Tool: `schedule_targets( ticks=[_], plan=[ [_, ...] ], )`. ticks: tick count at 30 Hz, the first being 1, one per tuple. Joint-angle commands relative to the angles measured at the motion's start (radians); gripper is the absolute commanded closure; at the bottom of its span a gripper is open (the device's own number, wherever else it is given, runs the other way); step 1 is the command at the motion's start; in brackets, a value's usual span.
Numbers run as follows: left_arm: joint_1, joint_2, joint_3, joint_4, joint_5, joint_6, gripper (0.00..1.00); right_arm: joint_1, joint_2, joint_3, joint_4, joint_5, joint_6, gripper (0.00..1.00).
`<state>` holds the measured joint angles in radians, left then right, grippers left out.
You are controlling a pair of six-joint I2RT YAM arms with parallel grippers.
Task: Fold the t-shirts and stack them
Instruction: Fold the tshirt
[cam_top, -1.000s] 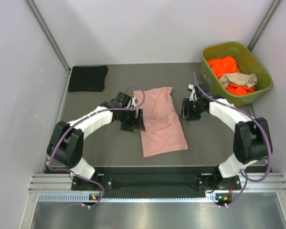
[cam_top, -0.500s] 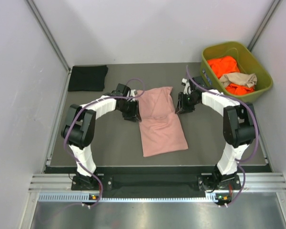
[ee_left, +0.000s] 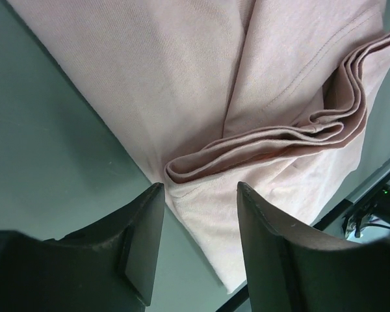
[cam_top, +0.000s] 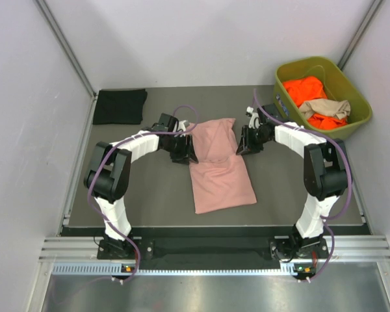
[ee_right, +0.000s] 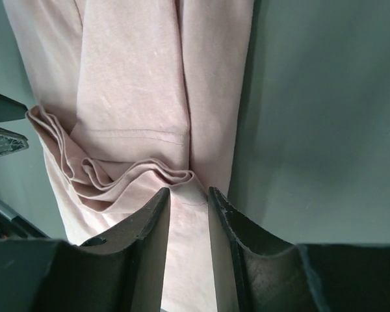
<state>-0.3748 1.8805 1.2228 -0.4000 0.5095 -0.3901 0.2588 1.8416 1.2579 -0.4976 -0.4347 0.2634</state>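
left jaws part-spread astride pink t-shirt (cam_top: 221, 175) fold | right jaws astride same fold | black t-shirt (cam_top: 119, 106) far-left | bin (cam_top: 341, 136) far-right

Vs 1 s ago: left tool (cam_top: 187, 151) has gone up the left edge of the dusty-pink cloth t-shirt (cam_top: 221, 185), elbow now raised. Right tool (cam_top: 244, 144) has slid in to the shirt's right edge. Both tools' jaws are narrower. Shirt still not flat: a layered ridge is bunched across its middle betw. the tools. Right tool not pinching it yet.
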Motion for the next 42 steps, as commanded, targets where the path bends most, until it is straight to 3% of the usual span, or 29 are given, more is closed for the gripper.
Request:
schedule_targets(
  ticks=[1,8,12,13,15,16,18,25,40,42],
  plan=[
    [-0.001,0.006,-0.006,0.052,0.024,-0.01,0.47,-0.003,0.005,0.018,0.047,-0.035,0.002,0.69],
    [0.0,0.035,0.014,0.058,0.032,-0.012,0.53,-0.003,0.019,0.014,0.062,-0.064,0.019,0.71],
    [-0.001,0.045,0.014,0.047,0.032,-0.004,0.69,-0.003,0.027,0.006,0.065,-0.059,0.02,0.74],
    [-0.001,0.045,0.014,0.047,0.032,-0.003,0.79,-0.003,0.027,0.005,0.067,-0.056,0.02,0.76],
    [-0.001,0.04,0.007,0.05,0.032,-0.004,0.87,-0.003,0.025,0.0,0.071,-0.055,0.02,0.84],
    [-0.001,0.039,0.004,0.049,0.029,-0.004,1.0,-0.003,0.024,-0.003,0.073,-0.049,0.022,0.87],
    [-0.001,0.029,0.0,0.046,0.008,-0.007,1.0,-0.004,0.018,-0.002,0.077,-0.036,0.023,1.0],
    [0.005,-0.024,-0.042,0.006,-0.1,-0.024,1.0,-0.009,-0.015,-0.012,0.071,0.065,0.027,1.0],
    [0.013,0.016,0.001,-0.043,-0.167,-0.02,1.0,-0.016,0.015,-0.012,0.082,0.08,0.013,1.0],
    [0.013,0.012,0.009,-0.053,-0.178,-0.02,0.88,-0.016,0.016,-0.002,0.068,0.083,0.008,0.94]
  ],
)
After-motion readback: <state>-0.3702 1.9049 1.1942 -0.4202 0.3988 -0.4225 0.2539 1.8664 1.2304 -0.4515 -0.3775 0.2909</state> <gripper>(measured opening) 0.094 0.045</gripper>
